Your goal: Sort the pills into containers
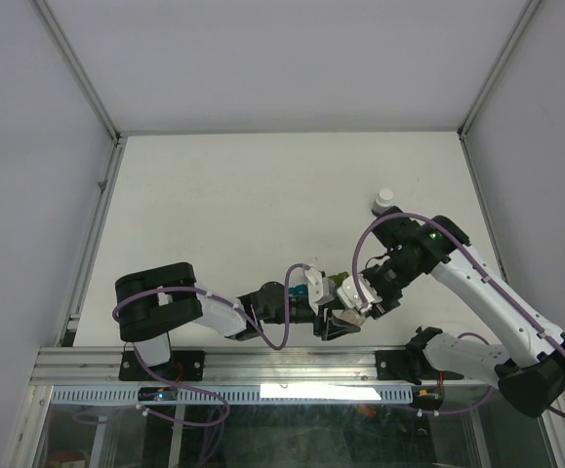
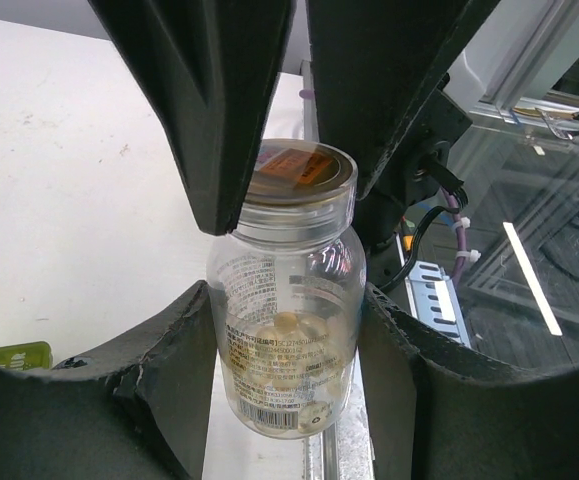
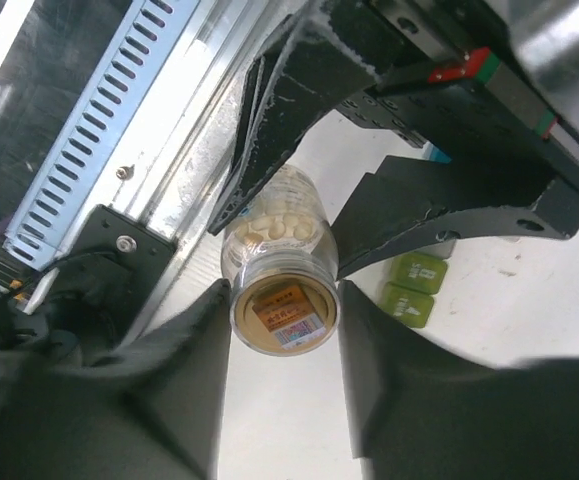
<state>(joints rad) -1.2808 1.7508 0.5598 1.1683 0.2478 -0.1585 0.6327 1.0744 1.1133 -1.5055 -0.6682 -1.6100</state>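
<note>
A clear pill bottle with a gold cap and pale yellow pills inside is held between both grippers near the table's front edge. My left gripper is shut on the bottle's lower body. My right gripper is shut on the cap, its fingers coming from above in the left wrist view. The containers strip lies on the table just beside the grippers. Its green compartments show behind the bottle, and one shows at the left wrist view's left edge. In the top view the bottle is mostly hidden by the grippers.
A small white-capped bottle stands further back on the right of the table. The aluminium rail and slotted cable duct run along the table's near edge, right beside the bottle. Grey walls enclose the table.
</note>
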